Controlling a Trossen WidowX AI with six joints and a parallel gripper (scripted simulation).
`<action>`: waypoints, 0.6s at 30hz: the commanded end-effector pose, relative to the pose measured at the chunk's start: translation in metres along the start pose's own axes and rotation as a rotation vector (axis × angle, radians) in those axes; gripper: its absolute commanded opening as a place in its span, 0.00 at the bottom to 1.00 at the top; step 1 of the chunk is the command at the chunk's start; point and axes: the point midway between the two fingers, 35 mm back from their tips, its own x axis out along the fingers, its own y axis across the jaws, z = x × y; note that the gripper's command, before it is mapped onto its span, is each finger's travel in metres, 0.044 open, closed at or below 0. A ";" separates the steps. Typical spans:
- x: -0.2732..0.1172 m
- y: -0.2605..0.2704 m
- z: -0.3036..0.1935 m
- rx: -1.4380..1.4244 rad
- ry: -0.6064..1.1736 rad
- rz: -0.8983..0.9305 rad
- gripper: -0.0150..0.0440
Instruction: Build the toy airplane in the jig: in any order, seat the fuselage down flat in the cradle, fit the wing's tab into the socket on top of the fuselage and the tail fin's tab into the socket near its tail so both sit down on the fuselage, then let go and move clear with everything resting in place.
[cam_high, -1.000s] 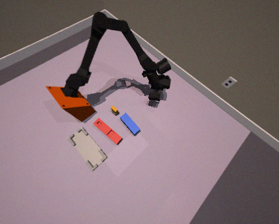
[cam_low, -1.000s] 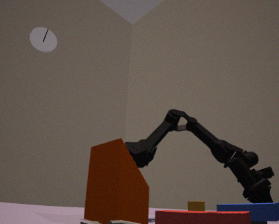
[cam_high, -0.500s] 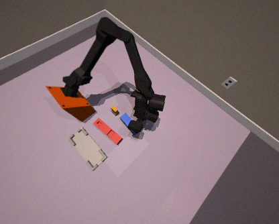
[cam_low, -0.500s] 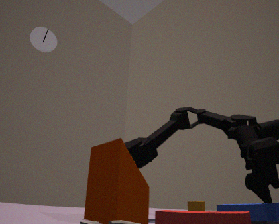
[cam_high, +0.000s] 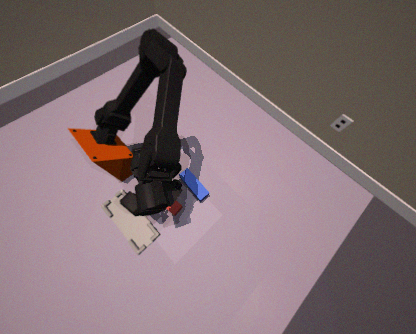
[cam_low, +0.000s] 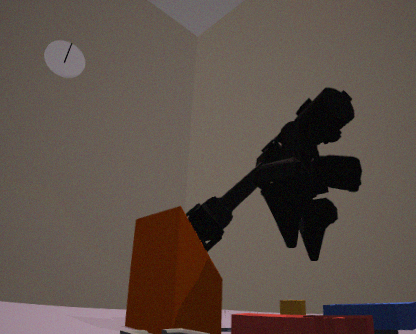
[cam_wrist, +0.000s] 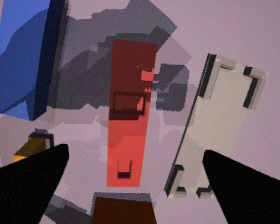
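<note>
The red fuselage (cam_high: 176, 208) (cam_low: 300, 326) (cam_wrist: 127, 135) lies outside the cradle, its larger socket near mid-length and a smaller one near its end toward the orange block. The pale cradle (cam_high: 132, 225) (cam_wrist: 212, 125) is empty beside it. The blue wing (cam_high: 194, 185) (cam_low: 370, 313) (cam_wrist: 25, 55) lies on the fuselage's other side. The yellow tail fin (cam_low: 292, 307) (cam_wrist: 31, 151) lies near the wing; the arm hides it in the top view. My gripper (cam_low: 303, 252) (cam_wrist: 138, 153) is open and empty, well above the table, its fingertips on either side of the fuselage in the wrist view.
An orange block (cam_high: 102, 147) (cam_low: 157, 270) (cam_wrist: 122, 212) with slanted faces stands at the arm's base, close to the fuselage's small-socket end. The arm's shadow falls across the fuselage and around the wing. Raised pale edging (cam_high: 270, 112) runs along the table's far sides.
</note>
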 end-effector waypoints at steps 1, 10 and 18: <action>-0.003 -0.002 -0.015 0.036 -0.011 0.087 1.00; 0.047 0.002 -0.014 0.036 -0.012 0.089 1.00; 0.063 0.004 -0.014 0.036 -0.012 0.090 1.00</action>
